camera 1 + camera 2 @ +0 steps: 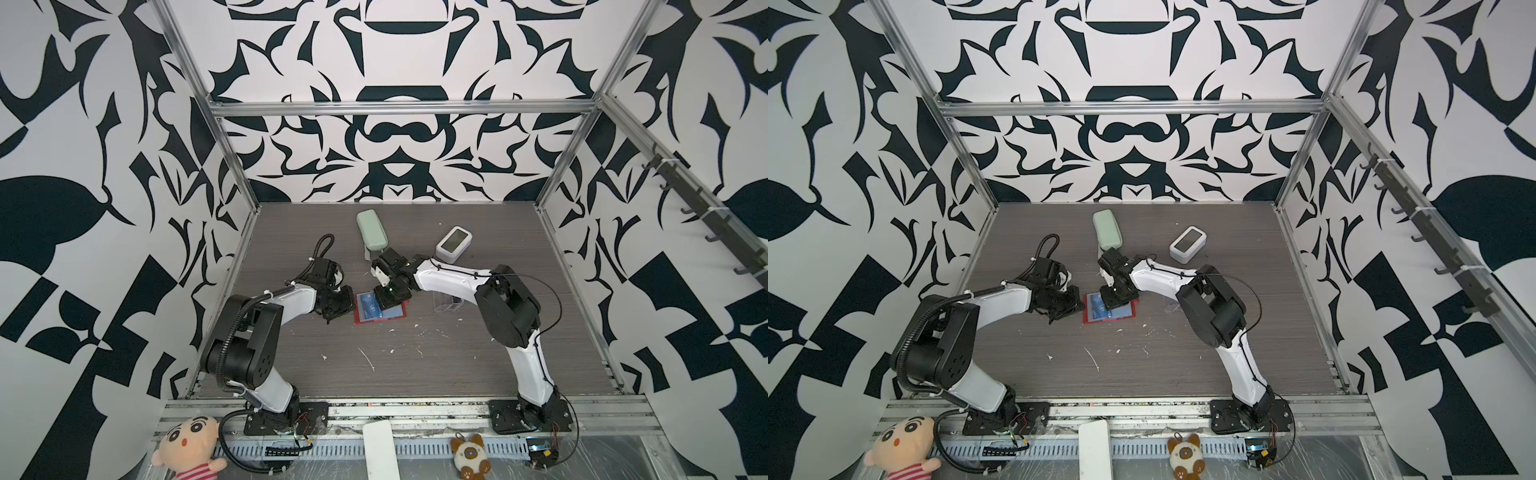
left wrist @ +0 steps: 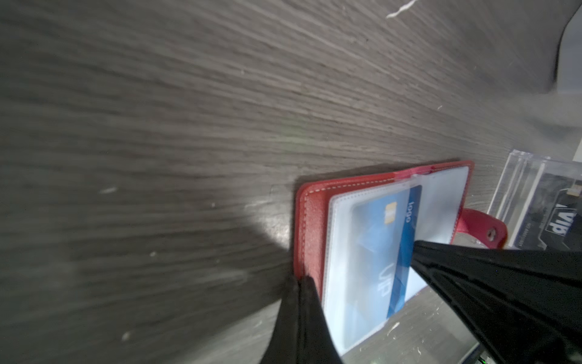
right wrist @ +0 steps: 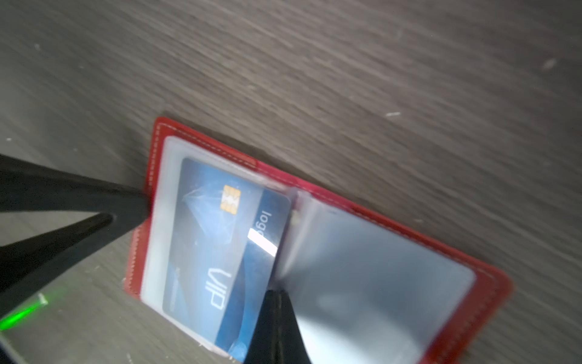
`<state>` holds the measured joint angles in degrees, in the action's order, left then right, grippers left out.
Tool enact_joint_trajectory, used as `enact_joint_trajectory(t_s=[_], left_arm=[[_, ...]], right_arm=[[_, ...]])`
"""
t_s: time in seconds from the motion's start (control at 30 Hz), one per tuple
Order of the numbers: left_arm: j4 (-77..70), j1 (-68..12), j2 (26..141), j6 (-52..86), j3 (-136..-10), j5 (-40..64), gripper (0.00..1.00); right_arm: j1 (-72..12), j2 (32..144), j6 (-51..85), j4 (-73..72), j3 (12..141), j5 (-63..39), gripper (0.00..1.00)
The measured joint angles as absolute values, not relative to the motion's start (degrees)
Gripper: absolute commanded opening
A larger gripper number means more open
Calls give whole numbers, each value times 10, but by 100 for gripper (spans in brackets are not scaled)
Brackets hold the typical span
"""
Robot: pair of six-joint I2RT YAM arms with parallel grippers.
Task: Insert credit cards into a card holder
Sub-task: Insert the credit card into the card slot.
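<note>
The red card holder [image 1: 397,318] [image 1: 1100,321] lies open on the table, clear sleeve pages up. A blue credit card [image 3: 214,236] [image 2: 374,252] with white "VIP" lettering sits mostly inside the left sleeve, its long edge sticking out at the spine. My left gripper [image 2: 302,279] [image 1: 352,311] is shut, its tip pressing on the holder's outer red cover edge [image 2: 310,227]. My right gripper [image 3: 277,293] [image 1: 383,302] is shut too, tip against the card's exposed edge by the spine. A black VIP card [image 2: 560,220] stands in the clear acrylic stand [image 2: 522,195].
A mint-green case [image 1: 371,230] lies behind the holder, and a small white device with a screen [image 1: 454,243] sits at the back right. The clear stand [image 1: 446,305] is just right of the holder, under my right arm. White specks dot the wood-grain table [image 1: 415,357].
</note>
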<state>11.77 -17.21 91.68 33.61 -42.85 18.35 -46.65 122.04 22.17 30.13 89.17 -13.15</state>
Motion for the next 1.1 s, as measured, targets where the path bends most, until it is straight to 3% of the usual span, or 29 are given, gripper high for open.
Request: enact_joint_trajectory(t_s=[0.6, 0.8, 0.9, 1.1], left_arm=[[131, -171, 934, 329, -455, 172, 0], [139, -173, 930, 318, -474, 159, 40], [146, -173, 914, 315, -477, 147, 45], [147, -176, 879, 314, -479, 149, 46]], right_arm=[[-465, 1215, 234, 251, 861, -184, 1], [-465, 1174, 243, 230, 817, -161, 5], [-461, 1152, 250, 228, 804, -143, 6], [-455, 1140, 256, 225, 794, -100, 6]])
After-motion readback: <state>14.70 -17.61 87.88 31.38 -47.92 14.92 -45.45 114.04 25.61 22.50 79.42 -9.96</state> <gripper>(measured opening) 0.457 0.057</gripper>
